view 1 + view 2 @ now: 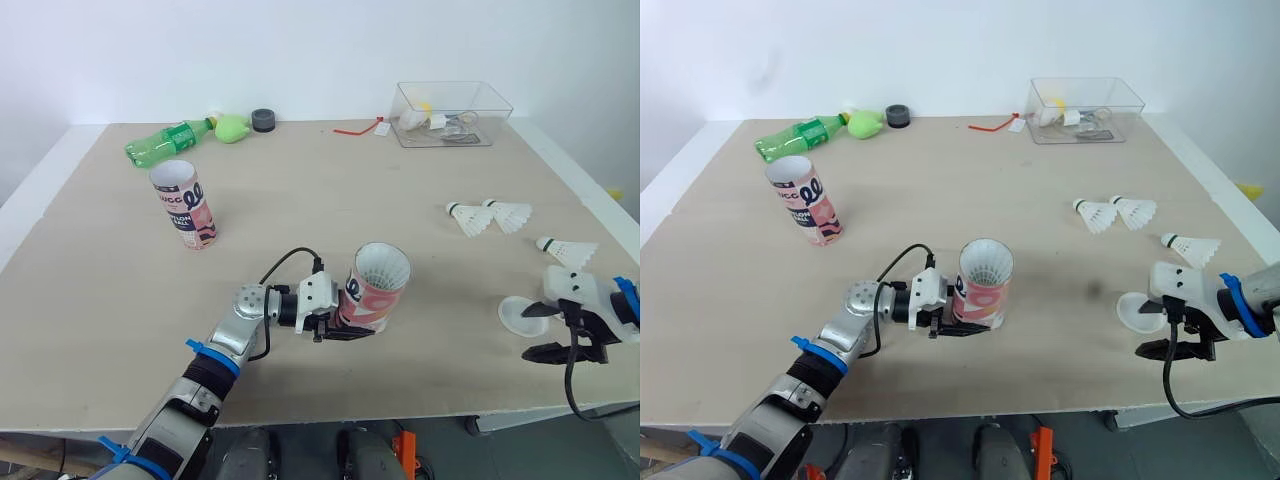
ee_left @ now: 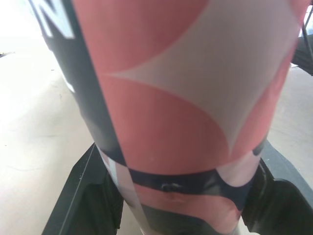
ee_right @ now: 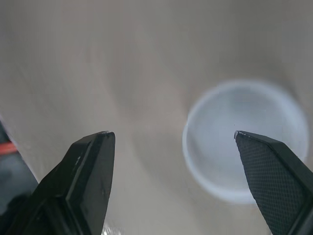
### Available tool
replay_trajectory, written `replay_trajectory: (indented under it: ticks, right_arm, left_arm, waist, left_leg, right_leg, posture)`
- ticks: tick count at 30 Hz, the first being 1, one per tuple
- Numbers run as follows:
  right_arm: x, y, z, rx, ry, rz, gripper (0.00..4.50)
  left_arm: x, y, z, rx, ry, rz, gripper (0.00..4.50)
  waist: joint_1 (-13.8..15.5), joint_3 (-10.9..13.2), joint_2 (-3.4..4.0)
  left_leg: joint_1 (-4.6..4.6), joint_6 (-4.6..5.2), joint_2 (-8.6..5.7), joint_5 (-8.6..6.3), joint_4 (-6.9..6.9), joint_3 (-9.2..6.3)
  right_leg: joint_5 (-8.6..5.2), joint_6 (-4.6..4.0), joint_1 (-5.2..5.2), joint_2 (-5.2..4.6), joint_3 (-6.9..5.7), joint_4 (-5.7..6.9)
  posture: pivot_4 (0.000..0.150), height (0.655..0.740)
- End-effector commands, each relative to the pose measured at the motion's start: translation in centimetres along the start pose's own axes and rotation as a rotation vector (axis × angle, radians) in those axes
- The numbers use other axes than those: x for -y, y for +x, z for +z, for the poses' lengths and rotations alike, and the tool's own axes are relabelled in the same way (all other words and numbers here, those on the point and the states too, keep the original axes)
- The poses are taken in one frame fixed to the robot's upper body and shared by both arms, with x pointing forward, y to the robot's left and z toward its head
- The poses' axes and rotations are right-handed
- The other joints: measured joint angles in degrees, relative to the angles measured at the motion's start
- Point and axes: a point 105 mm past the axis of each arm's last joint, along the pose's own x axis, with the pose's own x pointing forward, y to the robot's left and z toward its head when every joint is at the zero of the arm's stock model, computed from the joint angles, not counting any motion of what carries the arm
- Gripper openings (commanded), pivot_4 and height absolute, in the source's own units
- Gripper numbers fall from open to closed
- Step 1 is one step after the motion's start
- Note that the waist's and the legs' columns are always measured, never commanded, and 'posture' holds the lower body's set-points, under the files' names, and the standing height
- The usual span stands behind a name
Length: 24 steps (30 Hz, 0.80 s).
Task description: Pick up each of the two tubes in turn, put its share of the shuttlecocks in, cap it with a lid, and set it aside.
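Note:
My left gripper (image 1: 352, 320) is shut on a pink, white and black tube (image 1: 375, 290) near the table's front middle, holding it about upright by its lower part (image 2: 186, 122). White shuttlecock feathers show in its open mouth. A second tube (image 1: 183, 205) stands at the left. Three shuttlecocks lie on the right: a pair (image 1: 468, 215) (image 1: 508, 212) and one nearer the edge (image 1: 565, 250). A white lid (image 1: 518, 315) lies at the front right. My right gripper (image 1: 530, 333) hangs open just beside it, and the lid (image 3: 247, 142) lies ahead between its fingers (image 3: 93, 161), nearer one of them.
A clear plastic box (image 1: 452, 112) with small items sits at the back right. A green bottle (image 1: 170, 140), a green object (image 1: 232, 127) and a black roll (image 1: 263, 120) lie along the back left. A red strip (image 1: 355, 128) lies near the box.

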Motion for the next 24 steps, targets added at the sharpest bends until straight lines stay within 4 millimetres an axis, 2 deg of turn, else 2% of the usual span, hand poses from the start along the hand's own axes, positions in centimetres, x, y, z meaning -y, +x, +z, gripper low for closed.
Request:
replay_trajectory:
  ticks: [1,11,15,19,24]
  right_arm:
    - [0.2,-0.5,-0.3,-0.047,-0.050,-0.005,4.21]
    - [1.0,0.1,0.1,-0.101,-0.169,-0.014,4.21]
    - [1.5,-0.7,2.2,-0.053,-0.188,-0.019,4.21]
    - [1.9,-1.8,3.4,-0.053,-0.206,-0.026,4.21]
    - [3.7,-2.7,4.5,-0.043,-0.237,-0.092,4.21]
  left_arm:
    - [0.2,0.3,0.5,0.009,0.012,-0.012,2.29]
    - [0.3,0.5,0.5,0.010,-0.002,-0.012,2.29]
    - [0.3,0.3,0.4,0.010,-0.017,-0.004,2.29]
    - [0.3,0.3,0.3,0.009,-0.027,-0.002,2.29]
    - [0.4,0.4,0.4,0.015,-0.034,-0.001,2.29]
  waist:
    - [0.0,0.0,0.01]
    - [0.0,0.0,0.01]
    - [0.0,0.0,0.01]
    - [0.0,0.0,0.03]
    - [0.0,0.0,0.03]
  left_leg:
    - [0.00,0.00,0.00,0.00,0.00,0.00]
    - [0.02,0.00,0.00,0.01,0.01,0.01]
    - [0.02,0.00,-0.01,0.01,0.01,0.01]
    - [0.02,0.00,-0.01,0.01,0.01,-0.02]
    - [0.01,0.00,-0.02,0.00,0.01,0.01]
  right_leg:
    - [0.00,0.01,0.00,0.00,0.00,0.00]
    - [0.02,0.03,0.00,0.00,0.01,0.00]
    - [0.02,0.01,0.01,0.00,0.02,0.00]
    - [0.03,0.00,0.01,0.01,0.00,0.00]
    - [0.06,-0.05,0.00,-0.01,0.02,0.00]
  posture:
    - [0.150,0.7400]
    - [0.150,0.7400]
    - [0.150,0.7400]
    - [0.150,0.7400]
    - [0.150,0.7400]
